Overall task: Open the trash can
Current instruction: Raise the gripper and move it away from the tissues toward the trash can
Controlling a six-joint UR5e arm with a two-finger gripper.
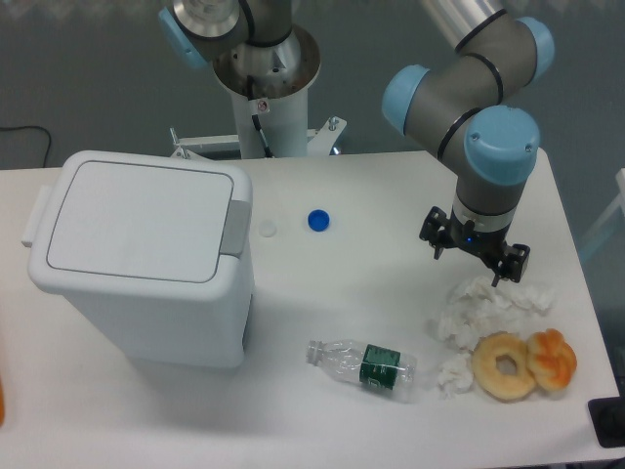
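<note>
Here the gripper (474,256) hangs spread-fingered, empty, above crumpled tissue (488,303).

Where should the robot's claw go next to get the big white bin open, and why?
Probably sideways across the table toward the trash can. Its lid lies flat and shut, and the gripper hangs far off above the crumpled tissues, holding nothing. It likely needs to get over the grey push tab.
</note>
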